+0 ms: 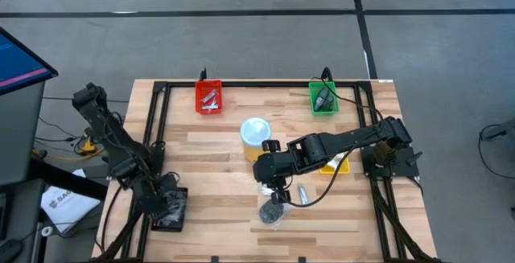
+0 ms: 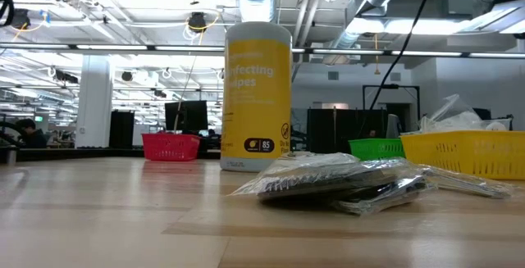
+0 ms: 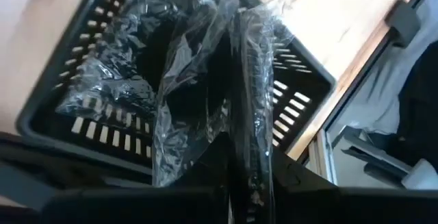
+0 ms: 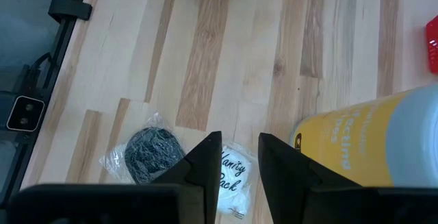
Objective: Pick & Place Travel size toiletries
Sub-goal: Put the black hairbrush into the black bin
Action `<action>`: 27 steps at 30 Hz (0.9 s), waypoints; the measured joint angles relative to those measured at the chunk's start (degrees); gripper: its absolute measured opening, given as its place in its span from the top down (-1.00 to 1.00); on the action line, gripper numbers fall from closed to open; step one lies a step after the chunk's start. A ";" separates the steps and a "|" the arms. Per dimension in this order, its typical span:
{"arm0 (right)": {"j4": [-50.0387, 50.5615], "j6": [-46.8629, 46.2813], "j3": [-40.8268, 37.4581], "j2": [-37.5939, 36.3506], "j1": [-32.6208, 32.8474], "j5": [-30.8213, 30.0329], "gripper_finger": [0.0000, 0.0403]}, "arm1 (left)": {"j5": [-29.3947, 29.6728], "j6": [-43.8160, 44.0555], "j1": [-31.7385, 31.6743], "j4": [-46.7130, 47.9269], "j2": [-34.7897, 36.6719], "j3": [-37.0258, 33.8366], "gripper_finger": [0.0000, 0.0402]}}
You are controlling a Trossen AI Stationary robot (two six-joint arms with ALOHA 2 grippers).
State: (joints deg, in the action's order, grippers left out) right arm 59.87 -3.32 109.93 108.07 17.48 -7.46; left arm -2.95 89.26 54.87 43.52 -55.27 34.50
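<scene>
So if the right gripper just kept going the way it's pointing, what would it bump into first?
Probably the white sachet: in the right wrist view it lies just beyond the right gripper, showing in the gap between the slightly parted fingers. The dark bundle in a clear bag sits off to one side. Depth is hard to judge.

free: bare wood left of centre (image 1: pixel 201 182) | blocked: yellow tub (image 1: pixel 254 137) beside right pincer (image 4: pixel 239 157)

A dark round bundle in a clear bag (image 4: pixel 145 155) lies flat on the wood just beside the right gripper (image 4: pixel 239 157), a white sachet with black print (image 4: pixel 231 178) lies directly under its parted fingers, and crumpled clear bags of dark bundles (image 3: pixel 198 94) hang against the left gripper's closed fingertips.
</scene>
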 joint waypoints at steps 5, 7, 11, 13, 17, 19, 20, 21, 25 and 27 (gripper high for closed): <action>0.18 0.31 0.00 0.00 -0.01 0.00 0.57 | -0.08 -0.07 0.00 -3.46 0.04 -1.61 0.88; 0.18 0.31 0.00 0.00 -0.01 0.00 0.57 | -0.10 -0.07 0.00 -4.36 0.04 -2.22 0.85; 0.17 0.31 0.00 0.00 -0.01 -0.01 0.57 | -0.10 -0.10 0.00 -5.46 0.04 -3.46 0.80; 0.16 0.31 0.00 0.00 -0.03 0.00 0.57 | -0.10 0.07 0.00 -5.50 0.04 -3.63 0.77; 0.16 0.31 0.00 0.00 -0.03 -0.02 0.57 | -0.08 1.43 -0.02 -5.67 0.04 -3.63 0.72; 0.16 0.31 0.00 0.00 -0.03 0.00 0.57 | -0.08 1.70 -0.02 -5.98 0.04 -3.63 0.68; 0.16 0.31 0.00 0.00 -0.03 0.00 0.57 | -0.10 2.02 -0.02 -6.00 0.04 -3.63 0.65; 0.16 0.31 0.00 0.00 -0.03 0.00 0.57 | -0.10 2.28 -0.02 -6.01 0.04 -3.63 0.63; 0.16 0.31 0.00 0.00 -0.03 0.00 0.57 | -1.09 2.39 -0.02 -6.50 1.17 -3.65 0.52; 0.16 0.31 0.00 0.00 -0.03 0.00 0.57 | -1.55 2.49 -0.02 -6.64 2.30 -3.65 0.47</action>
State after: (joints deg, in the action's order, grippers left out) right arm 60.03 -3.01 109.93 108.07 17.45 -7.46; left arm -4.50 91.75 54.85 36.87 -52.97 30.85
